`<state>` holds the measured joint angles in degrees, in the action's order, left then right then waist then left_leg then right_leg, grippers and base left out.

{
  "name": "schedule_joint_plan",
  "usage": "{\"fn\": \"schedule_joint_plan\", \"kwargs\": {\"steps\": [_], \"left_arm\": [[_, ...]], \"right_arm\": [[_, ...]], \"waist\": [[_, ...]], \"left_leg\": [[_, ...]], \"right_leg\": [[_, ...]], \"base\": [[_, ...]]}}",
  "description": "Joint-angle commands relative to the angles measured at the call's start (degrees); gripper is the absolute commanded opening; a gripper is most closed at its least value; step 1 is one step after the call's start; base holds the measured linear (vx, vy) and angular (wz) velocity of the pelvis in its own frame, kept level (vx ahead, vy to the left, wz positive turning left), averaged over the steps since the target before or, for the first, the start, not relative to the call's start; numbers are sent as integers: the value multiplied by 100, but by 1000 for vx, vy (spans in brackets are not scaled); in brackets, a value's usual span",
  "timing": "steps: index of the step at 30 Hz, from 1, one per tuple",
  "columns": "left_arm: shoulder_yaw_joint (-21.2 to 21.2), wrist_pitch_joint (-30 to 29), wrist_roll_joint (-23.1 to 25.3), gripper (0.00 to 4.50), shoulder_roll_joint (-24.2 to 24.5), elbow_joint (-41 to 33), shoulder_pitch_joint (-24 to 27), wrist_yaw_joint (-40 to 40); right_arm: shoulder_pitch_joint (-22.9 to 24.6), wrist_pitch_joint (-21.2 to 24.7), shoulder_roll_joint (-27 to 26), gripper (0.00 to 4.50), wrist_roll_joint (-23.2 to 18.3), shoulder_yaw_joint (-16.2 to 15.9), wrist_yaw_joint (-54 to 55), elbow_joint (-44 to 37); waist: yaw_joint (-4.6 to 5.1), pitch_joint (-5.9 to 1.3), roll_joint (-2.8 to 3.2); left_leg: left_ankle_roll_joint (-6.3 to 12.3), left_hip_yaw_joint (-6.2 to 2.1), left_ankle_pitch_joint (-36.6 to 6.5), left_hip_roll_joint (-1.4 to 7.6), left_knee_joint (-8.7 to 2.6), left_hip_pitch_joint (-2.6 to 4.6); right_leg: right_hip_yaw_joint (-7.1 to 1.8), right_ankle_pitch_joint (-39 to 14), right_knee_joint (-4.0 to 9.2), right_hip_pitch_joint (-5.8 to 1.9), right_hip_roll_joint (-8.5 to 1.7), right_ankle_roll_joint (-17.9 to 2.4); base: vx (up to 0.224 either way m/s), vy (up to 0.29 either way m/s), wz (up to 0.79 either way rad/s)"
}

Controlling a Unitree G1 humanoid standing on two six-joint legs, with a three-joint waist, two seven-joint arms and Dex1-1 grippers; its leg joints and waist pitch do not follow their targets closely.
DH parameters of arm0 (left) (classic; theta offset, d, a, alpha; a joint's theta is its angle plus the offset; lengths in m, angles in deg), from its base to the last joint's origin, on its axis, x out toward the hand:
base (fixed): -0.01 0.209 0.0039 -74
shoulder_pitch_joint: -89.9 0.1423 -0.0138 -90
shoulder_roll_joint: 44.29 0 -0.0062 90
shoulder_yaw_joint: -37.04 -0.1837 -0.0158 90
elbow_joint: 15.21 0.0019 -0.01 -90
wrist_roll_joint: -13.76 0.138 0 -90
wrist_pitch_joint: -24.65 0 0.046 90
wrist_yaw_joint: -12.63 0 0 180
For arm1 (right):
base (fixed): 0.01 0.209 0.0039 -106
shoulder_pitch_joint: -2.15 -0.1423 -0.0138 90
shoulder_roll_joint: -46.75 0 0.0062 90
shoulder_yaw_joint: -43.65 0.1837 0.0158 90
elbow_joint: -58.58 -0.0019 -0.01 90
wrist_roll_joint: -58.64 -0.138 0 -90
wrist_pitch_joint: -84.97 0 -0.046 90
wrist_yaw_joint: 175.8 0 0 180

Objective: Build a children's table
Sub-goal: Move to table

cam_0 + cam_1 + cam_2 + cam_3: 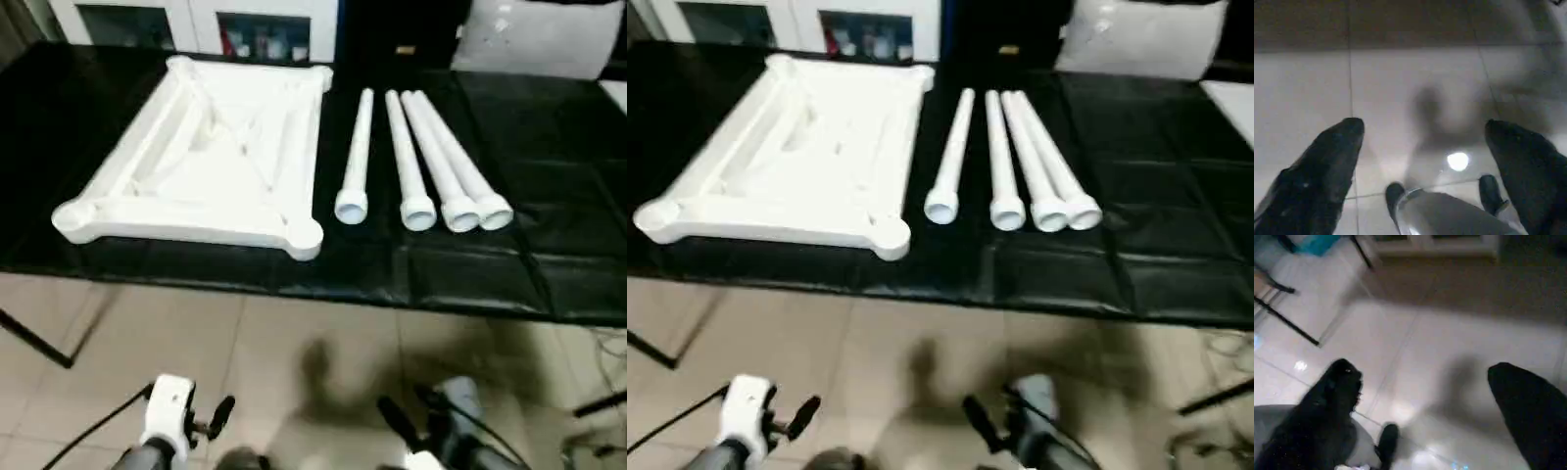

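White plastic parts lay unassembled on the black table (549, 284): the tabletop (211, 162) rested upside down, ribbed underside up, its round corner sockets bare, and the four legs (416, 162) lay side by side just beside it, none fitted. Judging from this, the build had not begun; every leg remained to be picked up and set into a socket.

Both claws hung low over the tiled floor (245, 343), well short of the table's near edge. The tabletop sat ahead of the left claw (211, 421) and well apart from it; the legs lay ahead of the right claw (411, 416), equally out of reach. Each claw stood with its two black fingers spread apart and nothing between them, the left claw (1422, 132) and right claw (1422, 372) both empty over bare tile.

The head views gave the whole layout, including a white cabinet (196, 24) and a grey cushion (534, 34) beyond the table. The wrist views gave what those could not: a plain look at the gap between each pair of fingers. The right wrist view also caught thin dark furniture legs (1283, 318) standing on the floor.
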<state>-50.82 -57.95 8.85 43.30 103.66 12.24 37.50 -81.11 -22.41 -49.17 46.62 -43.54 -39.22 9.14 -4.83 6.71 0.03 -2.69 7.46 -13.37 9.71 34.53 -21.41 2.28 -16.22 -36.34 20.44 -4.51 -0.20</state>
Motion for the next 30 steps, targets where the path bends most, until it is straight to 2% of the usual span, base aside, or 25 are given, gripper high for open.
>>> {"fn": "schedule_joint_plan", "kwargs": {"steps": [1, 2, 4, 6, 7, 8, 9, 10, 12, 14, 15, 16, 17, 18, 19, 20, 21, 22, 23, 24, 26, 27, 28, 29, 30], "left_arm": [[5, -155, -158, 442, 111, -604, 167, 63], [51, -382, -310, 442, 174, -1192, 369, 110], [62, -486, -342, 442, 195, -1405, 437, 125], [10, -754, -442, 442, 290, -2125, 679, 271], [-13, -816, -465, 442, 317, -2323, 750, 315], [-44, -943, -569, 442, 378, -2883, 930, 401], [-29, -1019, -636, 442, 402, -3151, 996, 406], [-13, -1085, -696, 442, 422, -3385, 1051, 403], [-4, -1276, -914, 442, 540, -3969, 1178, 444], [42, -1540, -1227, 442, 671, -4680, 1326, 450], [122, -1779, -1495, 442, 808, -5322, 1437, 435], [149, -1846, -1564, 442, 840, -5468, 1452, 417], [229, -2080, -1710, 442, 889, -5837, 1475, 378], [267, -2224, -1788, 442, 898, -6032, 1436, 333], [283, -2279, -1819, 442, 901, -6113, 1412, 309], [324, -2409, -1882, 442, 911, -6292, 1365, 250], [383, -2589, -1873, 442, 915, -6561, 1159, 84], [431, -2754, -1875, 442, 892, -6739, 950, -87], [454, -2871, -1867, 442, 868, -6848, 793, -210], [522, -3063, -1865, 442, 742, -6900, 447, -582], [656, -3045, -1886, 442, 422, -6602, -66, -1055], [656, -3045, -1886, 442, 422, -6602, -66, -1055], [667, -3144, -1869, 442, 365, -6434, -325, -1219], [521, -3570, -1594, 442, 394, -6111, -803, -1425], [505, -3583, -1572, 442, 392, -6091, -823, -1433]], "right_arm": [[318, 427, 143, 450, -254, -162, -41, -1339], [642, 767, 286, 450, -431, -195, 45, -2261], [726, 837, 316, 450, -442, -169, 80, -2509], [977, 1094, 472, 450, -506, -134, 33, -3243], [1044, 1182, 519, 450, -494, -128, 11, -3430], [1232, 1659, 692, 450, -529, -117, 57, -4029], [1294, 1844, 760, 450, -604, -90, 103, -4289], [1344, 1994, 822, 450, -687, -66, 144, -4516], [1434, 2294, 1010, 450, -1012, -21, 137, -5040], [1505, 2678, 1262, 450, -1434, 87, 107, -5584], [1532, 3099, 1504, 450, -1867, 232, 121, -6000], [1532, 3171, 1542, 450, -2021, 267, 123, -6096], [1530, 3386, 1599, 450, -2365, 373, 157, -6350], [1474, 3505, 1585, 450, -2470, 442, 280, -6466], [1440, 3567, 1580, 450, -2487, 470, 355, -6513], [1384, 3644, 1552, 450, -2485, 523, 447, -6632], [1232, 3676, 1425, 450, -2417, 617, 728, -6767], [1111, 3636, 1318, 450, -2315, 670, 928, -6882], [1019, 3606, 1251, 450, -2247, 707, 1059, -6945], [875, 3703, 1248, 450, -2206, 708, 1266, -7015], [608, 3689, 992, 450, -1979, 692, 1712, -6907], [608, 3689, 992, 450, -1979, 692, 1712, -6907], [382, 3685, 775, 450, -1985, 747, 2140, -6760], [-21, 3716, 498, 450, -2059, 770, 2652, -6466], [-35, 3705, 487, 450, -2030, 761, 2669, -6452]], "waist": [[-6, -118, -8], [-15, -119, -4], [-7, -116, -32], [-20, -127, -34], [-6, -114, -36], [-16, -168, -33], [-13, -200, -39], [-16, -220, -37], [-7, -299, -49], [-18, -315, -40], [-29, -307, -20], [-20, -291, -35], [-38, -275, -27], [-43, -266, 7], [-34, -240, -4], [-35, -222, -9], [-48, -269, 23], [-34, -246, -39], [-52, -285, -20], [-38, -306, -61], [-48, -304, -24], [-36, -318, -10], [-30, -338, 5], [-5, -412, -7], [7, -428, -11]], "left_leg": [[538, -94, -1694, 452, -679, 39], [450, -52, -1575, 468, -729, 71], [423, -22, -1586, 456, -753, 73], [374, 6, -1401, 469, -750, 94], [382, 16, -1258, 462, -742, 47], [447, 26, -960, 449, -693, 65], [577, 23, -529, 418, -639, 43], [633, 26, -300, 409, -598, 55], [858, 29, 488, 339, -454, 53], [928, 19, 790, 315, -407, 22], [904, 30, 623, 309, -409, 24], [861, 18, 515, 311, -430, 8], [809, 21, 262, 323, -450, 15], [738, 16, -51, 327, -485, 19], [684, 27, -208, 331, -508, 19], [597, 27, -466, 327, -537, 22], [486, 29, -586, 331, -544, 42], [428, 44, -684, 334, -563, 34], [280, 40, -768, 331, -577, 59], [209, 53, -776, 327, -574, 71], [67, 64, -691, 314, -570, 73], [1, 69, -671, 290, -569, 62], [-43, 68, -620, 278, -559, 57], [-151, 63, -559, 250, -542, 79], [-187, 61, -541, 231, -538, 87]], "right_leg": [[-307, -1426, 660, -145, -483, -1094], [-302, -1363, 691, -111, -451, -958], [-307, -1418, 720, -95, -441, -905], [-328, -1262, 728, -63, -428, -897], [-322, -995, 698, -79, -406, -894], [-305, -513, 654, -89, -371, -893], [-283, 223, 580, -128, -336, -921], [-276, 631, 543, -136, -321, -933], [-254, 2170, 393, -174, -271, -982], [-221, 2838, 331, -165, -237, -985], [-218, 2741, 344, -141, -240, -1014], [-215, 2636, 353, -180, -243, -1021], [-207, 2304, 386, -169, -249, -1034], [-201, 1796, 418, -166, -271, -1073], [-205, 1495, 448, -154, -275, -1065], [-203, 857, 495, -146, -282, -1030], [-213, 458, 516, -146, -285, -996], [-223, 215, 545, -136, -285, -952], [-225, -165, 538, -125, -304, -916], [-232, -401, 570, -122, -299, -867], [-232, -436, 563, -92, -275, -813], [-238, -394, 560, -84, -268, -783], [-236, -324, 544, -88, -266, -751], [-236, -190, 507, -87, -243, -636], [-230, -161, 504, -78, -226, -600]], "base": [[0, 0, 0], [0, 0, 0], [0, 0, 0], [0, 0, 0], [0, 0, 0], [0, 0, 0], [65, 10, -1], [81, 12, 0], [76, 10, 1], [0, 0, 0], [0, 0, 0], [0, 0, 0], [0, 0, 0], [0, 0, 0], [0, 0, 0], [0, 0, 0], [-50, 4, 0], [-60, 0, 1], [-60, 0, 1], [-75, -3, 1], [-68, 3, 1], [0, 0, 0], [0, 0, 0], [0, 0, 0], [0, 0, 0]]}}
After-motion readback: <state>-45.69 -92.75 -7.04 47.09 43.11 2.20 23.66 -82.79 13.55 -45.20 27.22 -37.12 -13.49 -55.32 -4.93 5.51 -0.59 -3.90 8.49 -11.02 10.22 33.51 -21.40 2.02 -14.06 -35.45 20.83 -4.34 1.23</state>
